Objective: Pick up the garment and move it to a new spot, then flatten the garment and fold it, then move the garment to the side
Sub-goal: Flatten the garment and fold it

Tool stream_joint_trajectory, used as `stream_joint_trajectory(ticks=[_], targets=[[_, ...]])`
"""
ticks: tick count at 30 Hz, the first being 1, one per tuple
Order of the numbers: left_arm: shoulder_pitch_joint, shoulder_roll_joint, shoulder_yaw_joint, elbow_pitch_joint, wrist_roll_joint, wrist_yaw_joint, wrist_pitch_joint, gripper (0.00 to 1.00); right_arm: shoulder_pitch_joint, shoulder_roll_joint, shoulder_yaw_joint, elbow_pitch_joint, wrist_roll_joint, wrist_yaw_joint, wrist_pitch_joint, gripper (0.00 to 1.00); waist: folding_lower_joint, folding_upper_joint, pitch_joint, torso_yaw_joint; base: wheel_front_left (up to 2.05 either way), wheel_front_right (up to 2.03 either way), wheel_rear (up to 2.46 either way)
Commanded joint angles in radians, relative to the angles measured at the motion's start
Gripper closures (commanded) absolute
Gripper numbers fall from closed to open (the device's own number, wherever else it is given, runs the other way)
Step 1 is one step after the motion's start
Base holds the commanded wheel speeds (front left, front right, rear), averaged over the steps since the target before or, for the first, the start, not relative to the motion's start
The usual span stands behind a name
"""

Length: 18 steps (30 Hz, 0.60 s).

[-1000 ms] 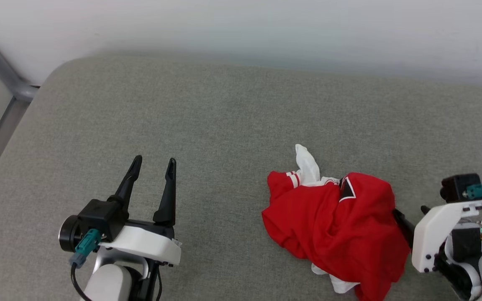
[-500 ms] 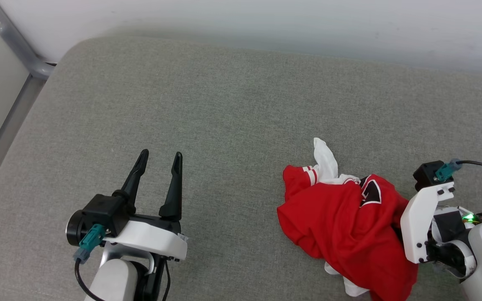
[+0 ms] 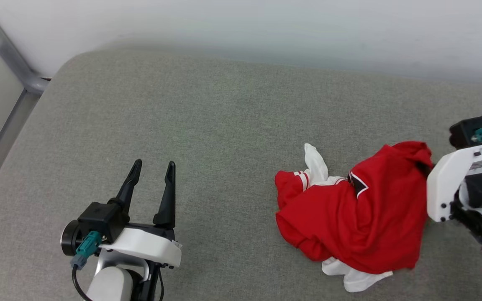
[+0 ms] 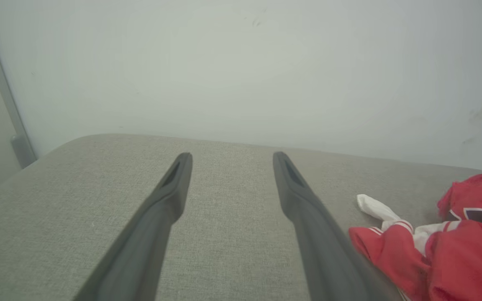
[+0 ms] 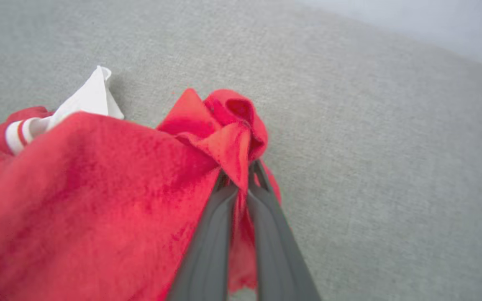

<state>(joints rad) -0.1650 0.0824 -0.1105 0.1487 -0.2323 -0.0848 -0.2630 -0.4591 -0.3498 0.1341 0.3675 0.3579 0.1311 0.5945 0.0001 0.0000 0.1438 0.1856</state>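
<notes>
Garment (image 3: 349,217): soft, light, limp; would likely sag when lifted
Right gripper (image 5: 241,175): fingers were pinched on its far-right red fold
Left gripper (image 3: 154,162): fingers stood wide, holding nothing

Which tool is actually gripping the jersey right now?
The right tool: it is shut on a bunched red fold of the jersey, holding that edge raised. The left tool stands open over bare grey cushion, apart from the cloth.

Left pincer (image 3: 154,163) spread wide, right pincer (image 5: 243,173) clamped tight
</notes>
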Motion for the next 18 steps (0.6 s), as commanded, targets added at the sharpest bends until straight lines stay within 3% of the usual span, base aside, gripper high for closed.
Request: stream_joint_trajectory(ticks=[1, 6, 11, 18], targets=[[0.013, -0.004, 0.004, 0.001, 0.006, -0.003, -0.003, 0.00, 0.004, 0.003, -0.040, -0.016, -0.019, -0.001, -0.013, 1.00, -0.0001, 0.0000, -0.015, -0.012, 0.00, 0.00, 0.00], [0.034, -0.002, 0.016, 0.001, 0.014, -0.003, -0.003, 0.00, 0.113, 0.037, -0.248, -0.098, -0.078, -0.001, -0.028, 1.00, -0.0001, 0.0000, -0.045, -0.040, 0.00, 0.00, 0.00], [0.059, 0.003, 0.028, 0.004, 0.017, -0.001, -0.002, 0.00, 0.292, 0.121, -0.470, -0.199, -0.126, -0.001, -0.013, 1.00, -0.0001, 0.0000, -0.068, -0.072, 0.00, 0.00, 0.00], [0.100, 0.011, 0.037, 0.014, 0.018, 0.009, -0.003, 0.00, 0.495, 0.246, -0.659, -0.175, -0.135, -0.001, -0.038, 1.00, -0.0001, 0.0000, -0.100, -0.106, 0.00, 0.00, 0.00]])
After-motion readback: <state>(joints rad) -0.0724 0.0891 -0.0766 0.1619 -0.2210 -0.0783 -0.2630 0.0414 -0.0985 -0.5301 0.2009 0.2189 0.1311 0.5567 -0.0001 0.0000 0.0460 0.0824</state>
